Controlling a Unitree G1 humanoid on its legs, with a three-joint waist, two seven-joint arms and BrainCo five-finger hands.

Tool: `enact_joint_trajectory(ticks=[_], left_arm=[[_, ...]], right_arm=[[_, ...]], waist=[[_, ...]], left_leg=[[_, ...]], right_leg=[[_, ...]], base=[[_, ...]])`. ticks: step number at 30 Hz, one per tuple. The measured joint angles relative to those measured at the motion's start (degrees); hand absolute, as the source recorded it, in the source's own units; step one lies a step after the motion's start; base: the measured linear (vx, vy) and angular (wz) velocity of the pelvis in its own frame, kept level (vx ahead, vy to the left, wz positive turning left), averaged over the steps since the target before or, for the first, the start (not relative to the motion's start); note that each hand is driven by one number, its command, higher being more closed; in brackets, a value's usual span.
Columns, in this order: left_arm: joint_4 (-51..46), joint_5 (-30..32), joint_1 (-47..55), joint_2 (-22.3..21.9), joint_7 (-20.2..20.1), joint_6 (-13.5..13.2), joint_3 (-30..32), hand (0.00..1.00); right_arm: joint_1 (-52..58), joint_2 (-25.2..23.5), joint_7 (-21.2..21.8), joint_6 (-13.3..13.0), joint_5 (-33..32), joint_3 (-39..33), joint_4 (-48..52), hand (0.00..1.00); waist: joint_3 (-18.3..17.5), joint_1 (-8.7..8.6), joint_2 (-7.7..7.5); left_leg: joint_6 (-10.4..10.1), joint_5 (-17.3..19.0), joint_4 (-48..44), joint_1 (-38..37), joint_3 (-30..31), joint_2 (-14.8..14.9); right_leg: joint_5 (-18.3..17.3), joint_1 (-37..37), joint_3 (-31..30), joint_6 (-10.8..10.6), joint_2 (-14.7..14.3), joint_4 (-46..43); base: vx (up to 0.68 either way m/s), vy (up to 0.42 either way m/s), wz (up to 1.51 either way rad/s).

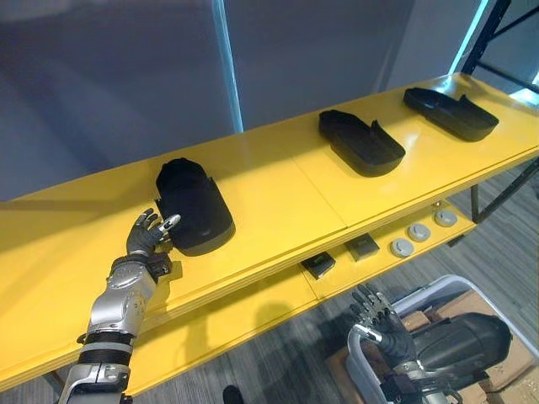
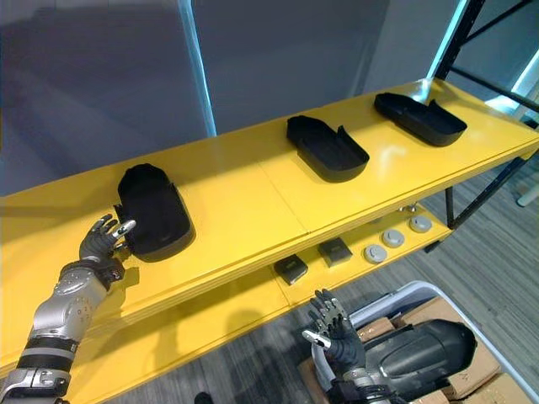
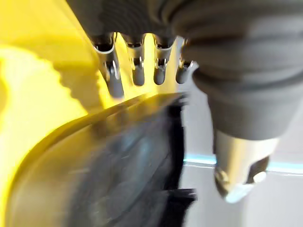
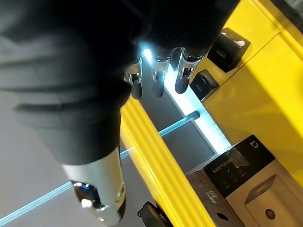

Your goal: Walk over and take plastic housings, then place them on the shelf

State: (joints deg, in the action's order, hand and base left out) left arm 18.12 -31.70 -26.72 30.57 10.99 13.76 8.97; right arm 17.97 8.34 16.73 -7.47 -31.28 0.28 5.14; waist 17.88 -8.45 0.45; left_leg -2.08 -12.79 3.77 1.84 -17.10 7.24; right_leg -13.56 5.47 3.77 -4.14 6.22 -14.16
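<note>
R hand spread, empty, above bin w/ bin housing inside. L hand loose-fingered, beside near housing on shelf; middle housing, far housing beyond. Three shelved, at least one to go.

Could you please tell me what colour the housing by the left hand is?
The housing is black; the left eye view shows it best.

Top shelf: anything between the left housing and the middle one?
Nothing: bare yellow shelf from left housing to middle housing, per the left eye view.
</note>
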Motion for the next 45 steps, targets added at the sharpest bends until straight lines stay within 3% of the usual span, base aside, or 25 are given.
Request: enact_joint_trajectory(ticks=[3, 6, 7, 10, 12, 13, 14, 16, 18, 24, 27, 29, 34, 36, 45], left_arm=[[-5.1, 0.5, 0.4, 2.3, -0.2, -2.4, 3.2, 0.00], [-10.8, 0.6, 0.9, 3.9, 0.1, -7.2, 5.7, 0.00], [-12.9, 1.5, 1.9, 4.2, 0.8, -8.9, 6.6, 1.00], [-22.0, 0.3, 8.9, 2.8, 1.2, -15.0, 8.6, 1.00], [-31.8, -1.3, 16.9, -2.9, 0.3, -17.3, 7.9, 1.00], [-37.8, -1.4, 23.6, -8.8, -0.5, -18.4, 5.9, 1.00], [-40.0, -1.2, 27.3, -12.0, -0.7, -18.8, 4.2, 1.00], [-41.9, 0.0, 38.3, -21.7, -1.8, -17.6, -5.5, 1.00], [-41.6, 1.5, 41.1, -24.1, -2.4, -16.1, -10.3, 1.00], [-36.8, 1.5, 38.1, -24.4, -3.3, -15.7, -14.4, 1.00], [-33.5, 1.4, 33.7, -24.3, -1.8, -15.8, -15.0, 1.00], [-30.7, 1.2, 30.7, -23.9, 0.1, -16.3, -15.0, 1.00], [-24.4, 0.3, 23.1, -22.3, 4.9, -17.5, -14.7, 1.00], [-24.4, -0.2, 21.9, -22.0, 5.2, -18.3, -15.0, 1.00], [-16.1, -0.8, 12.2, -18.4, 10.3, -21.8, -7.1, 1.00]], right_arm=[[0.8, -0.1, 0.3, 0.0, 0.0, 0.0, 0.0, 0.00], [2.2, -0.1, 0.3, 0.0, 0.0, 0.1, 0.2, 0.00], [2.5, 0.0, 0.3, 0.0, 0.0, 0.3, 0.3, 0.00], [4.6, 0.0, 0.3, 0.1, 0.0, 0.8, 1.2, 0.00], [6.7, -0.4, 0.3, 0.1, 0.1, 0.8, 2.3, 0.00], [8.0, -0.9, 0.3, 0.2, 0.1, 0.7, 3.4, 0.00], [8.8, -1.3, 0.3, 0.2, 0.1, 0.8, 3.6, 0.00], [9.9, -2.6, 0.3, 0.2, 0.1, 0.8, 3.7, 0.00], [9.7, -2.5, 0.3, 0.4, 0.1, 0.7, 3.1, 0.00], [8.7, -1.9, -1.1, 0.4, -0.1, 0.1, 1.3, 0.00], [8.6, -1.5, -2.5, 0.4, -0.1, -0.3, 0.2, 0.00], [8.5, -1.2, -2.7, 0.4, -0.1, -0.4, -0.1, 0.00], [7.7, -1.2, -2.7, -0.7, -0.2, -1.0, -2.1, 0.00], [7.0, -1.3, -2.7, -0.8, -0.2, -1.4, -2.5, 0.00], [4.8, -1.3, -2.1, -2.3, -0.2, -1.3, -2.5, 0.00]], waist=[[-1.5, 0.19, 0.35], [-3.6, 0.45, 1.42], [-4.5, 0.55, 2.04], [-6.2, 0.64, 3.36], [-7.0, 0.96, 3.62], [-7.4, 1.26, 3.64], [-7.5, 1.54, 3.61], [-7.5, 1.71, 3.63], [-7.5, 1.71, 3.62], [-6.3, 1.11, 3.98], [-4.3, 0.86, 4.05], [-2.6, -0.21, 3.94], [0.5, -0.55, 3.86], [0.9, -0.67, 3.85], [4.7, -1.70, 3.62]], left_leg=[[0.0, 0.0, 0.1, -0.4, 0.0, 0.0], [0.0, 0.0, 0.7, -0.7, 0.1, -0.3], [0.1, 0.0, 0.9, -0.9, 0.1, -0.4], [0.2, -0.1, 1.1, -0.9, 0.4, -0.9], [0.1, -0.1, 1.1, -0.9, 1.3, -1.3], [0.1, 0.0, 1.1, -0.9, 1.7, -1.3], [-0.1, 0.1, 1.1, -0.8, 1.8, -1.4], [-0.3, 0.1, 1.2, 0.6, 3.7, -1.3], [-0.3, 0.1, 1.2, 2.1, 4.9, -1.1], [-1.3, -0.7, 0.9, 3.2, 4.3, -0.4], [-1.4, -0.9, 0.8, 4.3, 3.3, 0.0], [-1.0, -1.2, 0.6, 4.8, 3.0, 0.0], [-0.8, -1.3, 0.1, 5.3, 2.1, 0.2], [-0.7, -1.4, -0.1, 5.8, 2.1, 0.2], [-0.6, -1.4, -1.3, 6.5, 1.0, 0.7]], right_leg=[[-0.1, 0.5, 0.2, 0.0, 0.0, 0.3], [-0.2, 0.6, 0.4, -0.2, 0.2, 0.1], [-0.3, 0.6, 0.4, -0.3, 0.4, 0.0], [-0.7, 0.7, 0.8, -0.5, 0.8, -0.5], [-1.2, 1.1, 1.6, -0.6, 1.2, -0.8], [-1.5, 1.1, 1.9, -0.6, 1.3, -1.1], [-1.6, 1.1, 2.0, -0.5, 1.3, -1.1], [-1.7, 0.7, 3.7, -0.3, 0.8, -1.1], [-1.6, -0.2, 4.8, -0.2, 0.3, -1.2], [-1.5, -3.1, 2.8, 0.0, -0.2, -2.8], [-1.6, -5.7, 1.3, 0.0, -0.3, -4.3], [-1.8, -6.7, 0.9, 0.1, -0.3, -5.1], [-2.4, -8.5, -0.1, 0.4, -0.3, -6.9], [-2.4, -9.2, -0.2, 0.5, -0.3, -7.3], [-2.9, -11.0, -1.5, 0.5, -0.5, -9.4]], base=[[-0.04, 0.004, 0.01], [-0.04, 0.010, 0.03], [0.00, 0.000, 0.00], [-0.01, 0.007, 0.07], [0.00, -0.002, 0.20], [0.00, -0.011, 0.15], [-0.01, -0.016, 0.19], [-0.03, -0.021, 0.37], [-0.05, -0.020, 0.35], [-0.02, -0.007, -0.16], [-0.03, 0.005, -0.18], [-0.02, 0.001, -0.11], [-0.02, -0.004, -0.10], [0.00, 0.000, 0.00], [-0.02, -0.003, -0.05]])
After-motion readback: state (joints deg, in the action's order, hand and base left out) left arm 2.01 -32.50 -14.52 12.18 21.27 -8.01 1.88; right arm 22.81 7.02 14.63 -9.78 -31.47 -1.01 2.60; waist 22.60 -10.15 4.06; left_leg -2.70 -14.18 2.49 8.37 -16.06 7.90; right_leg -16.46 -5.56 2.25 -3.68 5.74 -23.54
